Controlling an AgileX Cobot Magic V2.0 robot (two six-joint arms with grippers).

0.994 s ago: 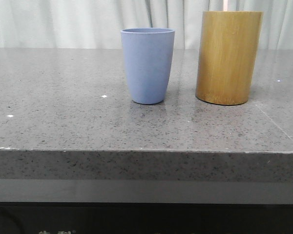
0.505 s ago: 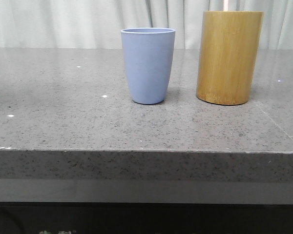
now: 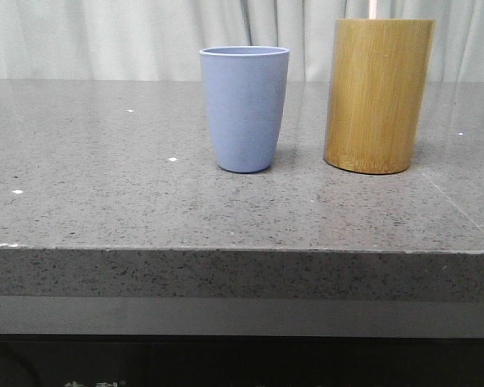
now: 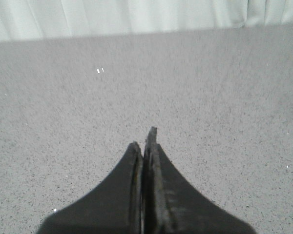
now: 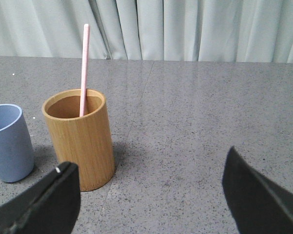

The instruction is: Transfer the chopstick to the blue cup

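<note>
The blue cup (image 3: 244, 107) stands upright on the grey stone table, left of the taller bamboo cylinder (image 3: 377, 94). One pale pink chopstick (image 5: 83, 68) stands in the bamboo cylinder (image 5: 80, 138); its tip shows at the top edge of the front view (image 3: 373, 8). The blue cup also shows in the right wrist view (image 5: 8, 143). My right gripper (image 5: 149, 187) is open and empty, over bare table beside the cylinder. My left gripper (image 4: 145, 146) is shut and empty over bare table. Neither gripper shows in the front view.
The grey speckled table (image 3: 105, 201) has its front edge near the camera. A pale curtain (image 3: 105, 36) hangs behind the table. Small white specks lie on the table left of the cup.
The front view shifts very slightly; the cup, cylinder and chopstick stand where they were.
</note>
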